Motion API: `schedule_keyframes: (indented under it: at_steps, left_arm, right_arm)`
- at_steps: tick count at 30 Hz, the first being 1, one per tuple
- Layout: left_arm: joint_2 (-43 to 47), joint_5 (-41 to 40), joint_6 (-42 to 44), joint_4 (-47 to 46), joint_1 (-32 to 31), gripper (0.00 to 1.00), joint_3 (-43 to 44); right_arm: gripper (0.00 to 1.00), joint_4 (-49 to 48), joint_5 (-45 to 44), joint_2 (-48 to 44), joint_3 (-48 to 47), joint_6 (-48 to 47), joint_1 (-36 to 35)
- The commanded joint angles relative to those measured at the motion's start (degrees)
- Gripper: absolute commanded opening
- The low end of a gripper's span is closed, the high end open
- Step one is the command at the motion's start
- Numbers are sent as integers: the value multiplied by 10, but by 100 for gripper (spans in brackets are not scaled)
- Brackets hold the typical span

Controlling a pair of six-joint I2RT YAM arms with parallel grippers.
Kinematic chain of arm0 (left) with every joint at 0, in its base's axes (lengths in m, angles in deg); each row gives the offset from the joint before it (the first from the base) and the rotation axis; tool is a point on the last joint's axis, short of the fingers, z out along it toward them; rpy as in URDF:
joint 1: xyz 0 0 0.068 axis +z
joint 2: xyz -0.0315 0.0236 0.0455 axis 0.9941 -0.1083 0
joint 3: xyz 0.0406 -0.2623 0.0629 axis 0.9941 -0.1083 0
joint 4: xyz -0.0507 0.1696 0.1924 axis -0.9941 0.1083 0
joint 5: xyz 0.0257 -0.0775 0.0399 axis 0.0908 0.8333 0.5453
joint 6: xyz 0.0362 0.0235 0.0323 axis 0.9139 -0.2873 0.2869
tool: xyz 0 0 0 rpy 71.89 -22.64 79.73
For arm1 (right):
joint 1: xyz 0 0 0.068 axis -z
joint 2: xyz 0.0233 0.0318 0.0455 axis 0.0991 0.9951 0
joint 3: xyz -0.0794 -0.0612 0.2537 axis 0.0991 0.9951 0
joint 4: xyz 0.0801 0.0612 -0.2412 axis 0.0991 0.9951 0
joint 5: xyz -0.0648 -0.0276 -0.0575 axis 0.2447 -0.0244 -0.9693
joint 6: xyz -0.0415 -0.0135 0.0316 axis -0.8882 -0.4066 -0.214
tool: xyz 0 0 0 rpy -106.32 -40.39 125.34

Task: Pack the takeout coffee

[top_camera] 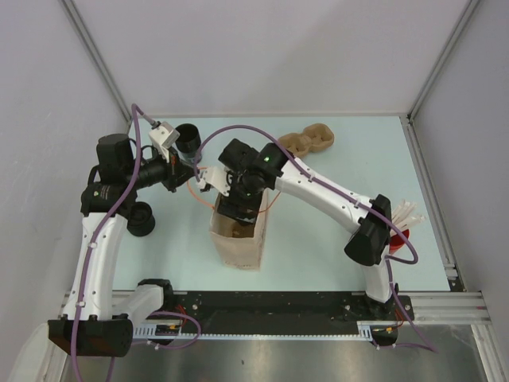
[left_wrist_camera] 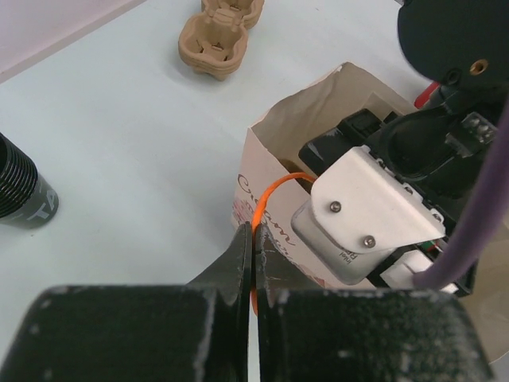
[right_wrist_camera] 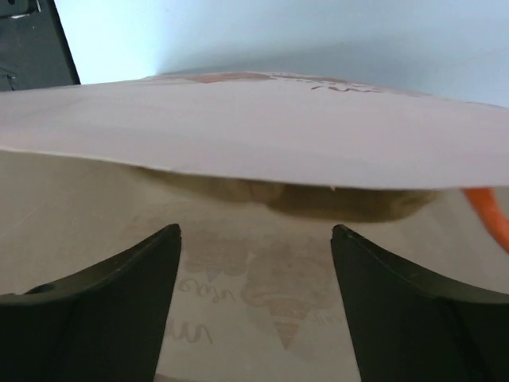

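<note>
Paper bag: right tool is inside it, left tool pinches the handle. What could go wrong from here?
1. The right tool stands open inside the paper bag, with a bag wall sagging across in front of it; pulling out could snag that wall and tear the bag.
2. The left tool is shut on only the thin orange handle; a tug could tip the bag or rip the handle.

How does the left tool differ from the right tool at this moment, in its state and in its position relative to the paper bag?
The left tool is shut, pinching the orange handle; the right tool is open and holds nothing. The left tool is outside the paper bag, beside its rim; the right tool reaches down into the bag's mouth. Both are at the same bag.
</note>
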Motion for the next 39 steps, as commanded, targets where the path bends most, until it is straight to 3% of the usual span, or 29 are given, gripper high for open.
schedule_keyframes:
  at_steps: [1,3,7,23,28,31,39]
  left_arm:
    - [12,5,-8,-15,-1,0,-5]
    - [11,5,-9,-14,-1,0,-5]
    - [11,7,-8,-14,-1,0,-5]
    - [4,12,-6,-12,-1,0,-2]
    - [-1,8,-4,-10,-2,1,12]
    - [-5,1,-4,-7,-2,1,23]
    - [-13,-12,15,15,-3,2,41]
  right_arm:
    - [84,10,-1,-16,-44,-8,-3]
    - [93,10,1,-16,-57,-10,-2]
    - [99,6,3,-26,-87,-15,4]
    - [100,-20,62,-168,-190,-37,73]
    - [100,10,102,-246,-141,-95,86]
    - [100,-6,121,-305,-56,-131,90]
    - [100,-55,106,-340,97,-173,98]
